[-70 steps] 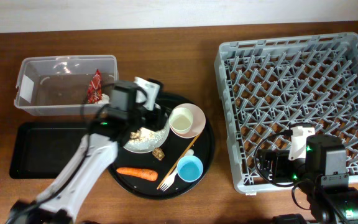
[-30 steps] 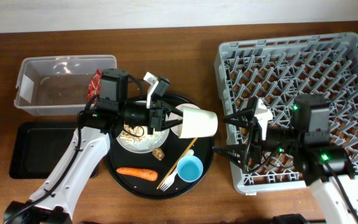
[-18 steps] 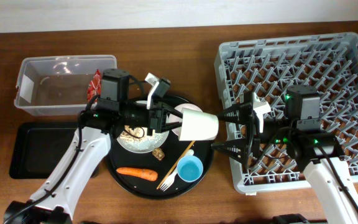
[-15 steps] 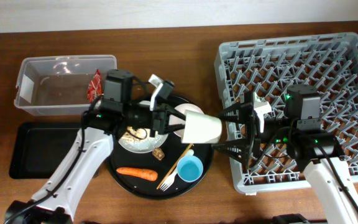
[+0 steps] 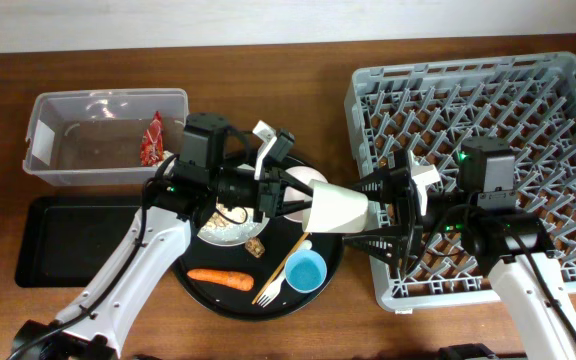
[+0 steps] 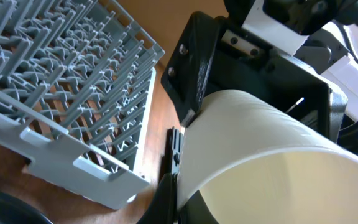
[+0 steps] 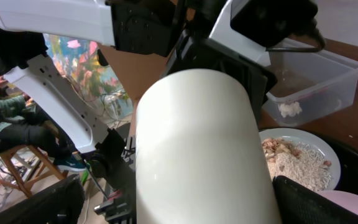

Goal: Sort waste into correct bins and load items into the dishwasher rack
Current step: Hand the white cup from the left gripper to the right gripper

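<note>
White cup (image 5: 340, 210) hangs sideways over the round black tray's (image 5: 200, 288) right edge, beside the dishwasher rack (image 5: 488, 110). Your left gripper (image 5: 298, 198) clamps it; your right gripper (image 5: 360, 212) straddles it, jaws apart.

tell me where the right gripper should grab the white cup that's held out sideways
Grip the white cup on its round wall near the base end, coming from the rack side. It lies sideways in the air, the left gripper holds its mouth end, and the base points at the open right gripper.
</note>
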`<state>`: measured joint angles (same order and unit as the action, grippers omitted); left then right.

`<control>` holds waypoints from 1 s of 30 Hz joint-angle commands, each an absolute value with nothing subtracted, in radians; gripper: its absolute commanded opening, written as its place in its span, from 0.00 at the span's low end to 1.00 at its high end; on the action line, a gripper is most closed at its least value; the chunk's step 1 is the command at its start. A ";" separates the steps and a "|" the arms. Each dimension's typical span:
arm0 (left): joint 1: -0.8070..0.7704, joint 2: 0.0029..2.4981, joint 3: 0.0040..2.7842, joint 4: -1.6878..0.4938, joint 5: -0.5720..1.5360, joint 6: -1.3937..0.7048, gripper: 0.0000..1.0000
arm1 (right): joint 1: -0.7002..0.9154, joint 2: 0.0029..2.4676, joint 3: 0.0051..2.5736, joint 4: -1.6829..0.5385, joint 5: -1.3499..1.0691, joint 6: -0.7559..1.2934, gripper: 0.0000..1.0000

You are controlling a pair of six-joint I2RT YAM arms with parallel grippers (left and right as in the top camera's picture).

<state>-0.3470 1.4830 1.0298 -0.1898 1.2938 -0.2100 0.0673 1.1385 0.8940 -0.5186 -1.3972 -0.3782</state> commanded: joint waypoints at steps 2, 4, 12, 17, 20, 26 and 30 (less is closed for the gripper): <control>-0.346 1.493 1.044 -0.123 1.287 -0.323 0.00 | 0.072 1.140 0.909 -0.527 -1.433 -0.384 0.97; -0.347 1.493 1.044 -0.120 1.287 -0.325 0.00 | 0.072 1.140 0.909 -0.527 -1.432 -0.384 0.95; -0.352 1.497 1.044 -0.126 1.286 -0.325 0.00 | 0.072 1.140 0.909 -0.522 -1.430 -0.385 0.76; -0.353 1.500 1.044 -0.128 1.287 -0.325 0.01 | 0.072 1.140 0.909 -0.518 -1.430 -0.385 0.66; -0.353 1.500 1.044 -0.128 1.286 -0.325 0.08 | 0.072 1.140 0.909 -0.519 -1.430 -0.385 0.65; -0.352 1.500 1.044 -0.128 1.285 -0.320 0.13 | 0.072 1.140 0.909 -0.519 -1.424 -0.368 0.64; -0.337 1.499 1.044 -0.234 1.092 -0.316 0.19 | 0.072 1.140 0.909 -0.519 -1.238 -0.231 0.59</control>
<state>-0.3542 1.4834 1.0313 -0.1501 1.2922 -0.3161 0.0654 1.1385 0.8940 -0.5163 -1.3560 -0.3447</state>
